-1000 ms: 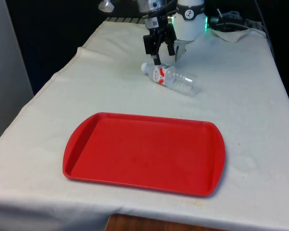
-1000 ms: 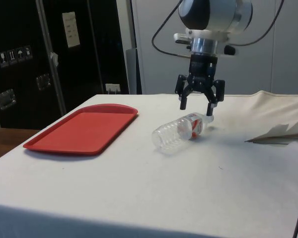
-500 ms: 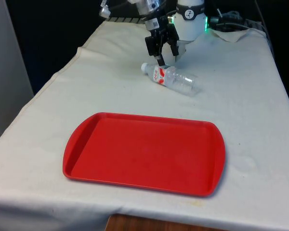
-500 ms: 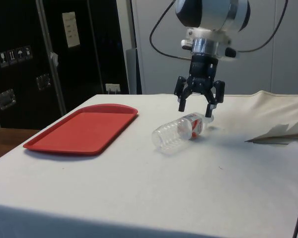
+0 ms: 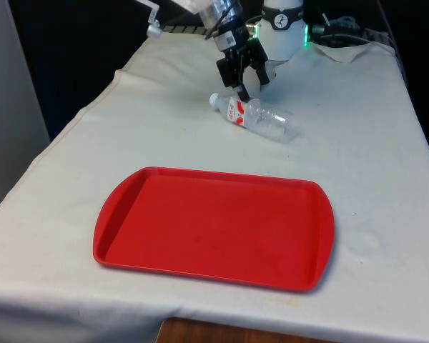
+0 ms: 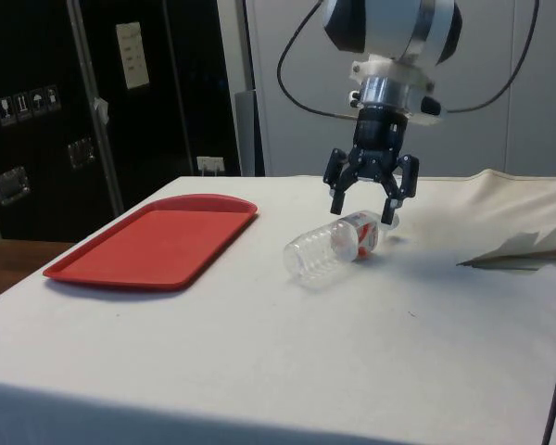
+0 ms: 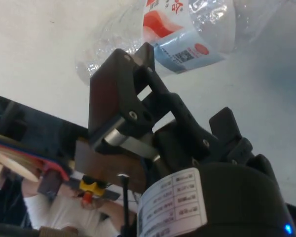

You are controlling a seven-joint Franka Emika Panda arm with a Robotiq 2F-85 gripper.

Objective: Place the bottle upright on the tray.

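Observation:
A clear plastic bottle (image 5: 256,117) with a red and white label lies on its side on the white cloth, beyond the red tray (image 5: 214,227). Its cap end points to the front view's left. My gripper (image 5: 237,84) hangs open and tilted just above the label and neck end, touching nothing. From the side, the gripper (image 6: 363,209) straddles the air over the bottle (image 6: 337,248), and the tray (image 6: 153,241) lies well off to one side. In the wrist view the bottle (image 7: 187,29) lies past one black finger (image 7: 119,89).
Crumpled white cloth (image 5: 343,50) lies at the far end near the robot base, also visible from the side as a fold (image 6: 528,248). Bare cloth (image 5: 200,143) separates bottle and tray. The tray sits close to the table's near edge (image 5: 222,314).
The gripper has shifted slightly and tilted over the bottle's neck end, still open. The bottle and tray have not moved.

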